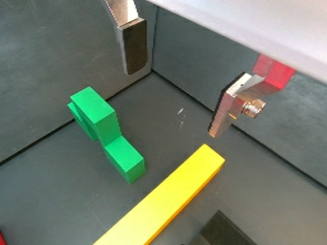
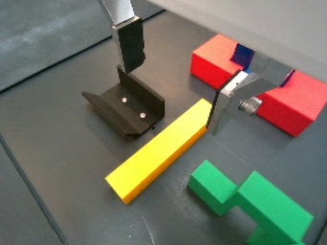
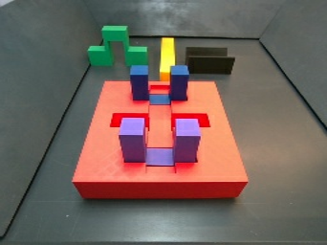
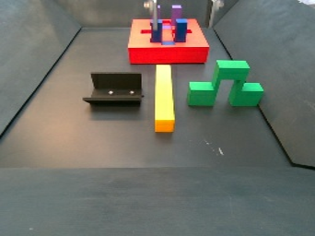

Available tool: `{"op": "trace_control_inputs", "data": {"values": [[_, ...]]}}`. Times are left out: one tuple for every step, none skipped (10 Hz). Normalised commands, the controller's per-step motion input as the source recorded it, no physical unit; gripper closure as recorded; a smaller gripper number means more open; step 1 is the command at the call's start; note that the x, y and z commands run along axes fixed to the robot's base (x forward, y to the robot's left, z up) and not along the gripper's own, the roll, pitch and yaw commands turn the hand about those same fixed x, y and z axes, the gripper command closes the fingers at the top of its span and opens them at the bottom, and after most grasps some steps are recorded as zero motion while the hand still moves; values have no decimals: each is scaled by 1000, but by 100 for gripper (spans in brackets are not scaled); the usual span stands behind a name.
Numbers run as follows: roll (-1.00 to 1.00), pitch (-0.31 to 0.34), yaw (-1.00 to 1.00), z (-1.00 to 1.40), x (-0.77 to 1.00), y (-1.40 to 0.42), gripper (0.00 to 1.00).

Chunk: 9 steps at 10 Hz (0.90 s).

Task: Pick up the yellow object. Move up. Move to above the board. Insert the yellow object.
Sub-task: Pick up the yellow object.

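The yellow object (image 2: pixel 159 154) is a long bar lying flat on the dark floor, also seen in a wrist view (image 1: pixel 169 203) and in both side views (image 4: pixel 164 96) (image 3: pixel 167 53). One of its ends points at the red board (image 3: pixel 160 158), which carries blue and purple posts (image 3: pixel 157 84). My gripper (image 2: pixel 173 96) (image 1: pixel 174 98) hangs open high above the bar. Nothing is between its fingers (image 2: pixel 128 43), and both fingers are well above the bar. The board's red edge (image 2: pixel 220 57) shows just beyond.
A green stepped block (image 4: pixel 223 83) (image 2: pixel 250 198) (image 1: pixel 105 129) lies on one side of the bar. The black fixture (image 4: pixel 116 90) (image 2: pixel 126 106) stands on the other side. Grey walls (image 4: pixel 50 64) enclose the floor.
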Motion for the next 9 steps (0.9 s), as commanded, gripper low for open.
{"op": "trace_control_inputs", "data": {"values": [[0,-50,0,-414,554,-560,0],[80,-90,0,-706,557,-534,0],[69,-119,0,-780,506,-457,0],[46,-156,0,-846,380,-346,0],[96,-114,3,-774,120,-80,0],[83,-91,0,-709,0,0,0],[64,-120,11,-737,94,0,0],[40,-131,20,-734,160,0,0],[33,-129,46,-674,177,0,0]]}}
